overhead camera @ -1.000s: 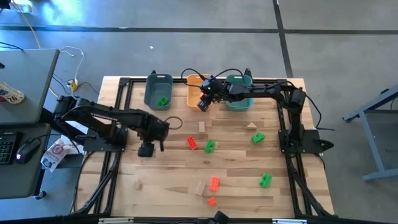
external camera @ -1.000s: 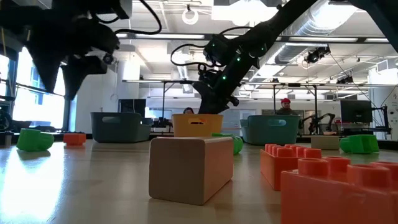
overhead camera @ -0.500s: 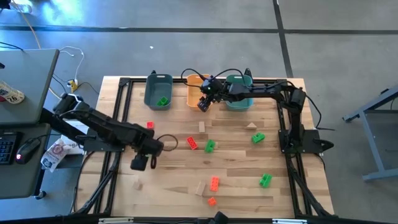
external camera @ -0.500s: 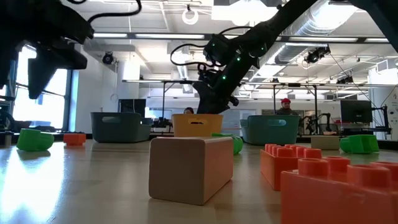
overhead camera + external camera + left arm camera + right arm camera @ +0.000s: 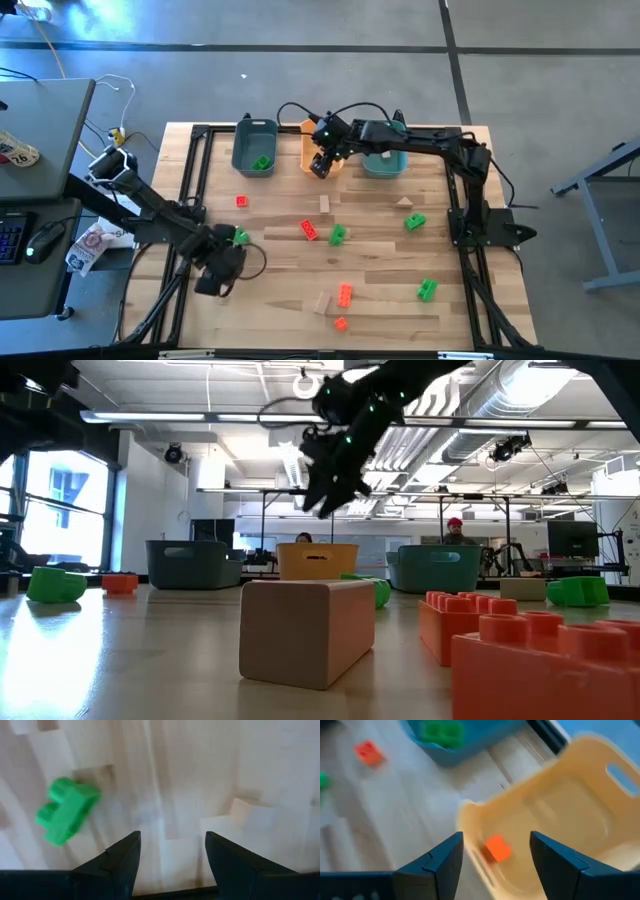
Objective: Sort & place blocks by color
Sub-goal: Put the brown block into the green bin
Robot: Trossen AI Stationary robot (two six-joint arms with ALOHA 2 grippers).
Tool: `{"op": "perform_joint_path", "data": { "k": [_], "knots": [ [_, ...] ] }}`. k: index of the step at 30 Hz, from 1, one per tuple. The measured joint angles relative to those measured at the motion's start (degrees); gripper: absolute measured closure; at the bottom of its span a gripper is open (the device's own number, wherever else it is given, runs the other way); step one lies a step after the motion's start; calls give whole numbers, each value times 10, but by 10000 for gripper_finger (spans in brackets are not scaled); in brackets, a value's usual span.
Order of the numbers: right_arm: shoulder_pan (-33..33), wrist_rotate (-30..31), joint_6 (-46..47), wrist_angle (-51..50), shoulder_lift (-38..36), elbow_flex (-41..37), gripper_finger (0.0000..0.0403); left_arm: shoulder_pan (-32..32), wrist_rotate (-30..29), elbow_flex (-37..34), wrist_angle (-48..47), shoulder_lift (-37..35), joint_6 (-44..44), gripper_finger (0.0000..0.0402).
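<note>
My left gripper (image 5: 213, 278) (image 5: 172, 840) hangs open and empty over the table's near left part. A green block (image 5: 65, 816) (image 5: 240, 236) and a tan block (image 5: 250, 817) lie flat on the wood to either side of it. My right gripper (image 5: 320, 165) (image 5: 495, 840) (image 5: 320, 490) is open and empty above the orange bin (image 5: 314, 140) (image 5: 570, 810). A red-orange block (image 5: 497, 848) lies inside that bin. More green, red-orange and tan blocks are scattered over the table's middle and near side.
The left teal bin (image 5: 255, 148) holds a green block (image 5: 262, 162); a second teal bin (image 5: 385, 152) stands to the right of the orange one. Loose blocks include red ones (image 5: 241, 201) (image 5: 310, 230) (image 5: 344, 294), green ones (image 5: 338, 235) (image 5: 415, 221) (image 5: 427, 290) and a tan one (image 5: 324, 204). A black frame runs along the table's edges.
My left gripper has swept from the table's middle left toward the near left corner, and the red and green blocks that its arm covered now show. My right gripper has risen and shifted slightly left over the orange bin.
</note>
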Motion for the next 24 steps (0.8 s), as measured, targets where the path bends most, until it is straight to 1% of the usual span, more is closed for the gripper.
{"op": "perform_joint_path", "data": {
  "k": [4,9,13,18,24],
  "knots": [
    [21,8,-1,-47,0,52,187,-49,0,0,39,0,-37,193],
    [47,49,-1,-79,-1,94,187,-104,-6,0,79,3,-62,193],
    [65,51,11,-79,-1,100,187,-138,-26,0,91,3,-94,193],
    [81,51,27,-83,-1,100,187,-170,-40,0,110,3,-113,193],
    [101,51,31,-83,-1,100,187,-187,-56,0,132,3,-118,193]
  ]
}}
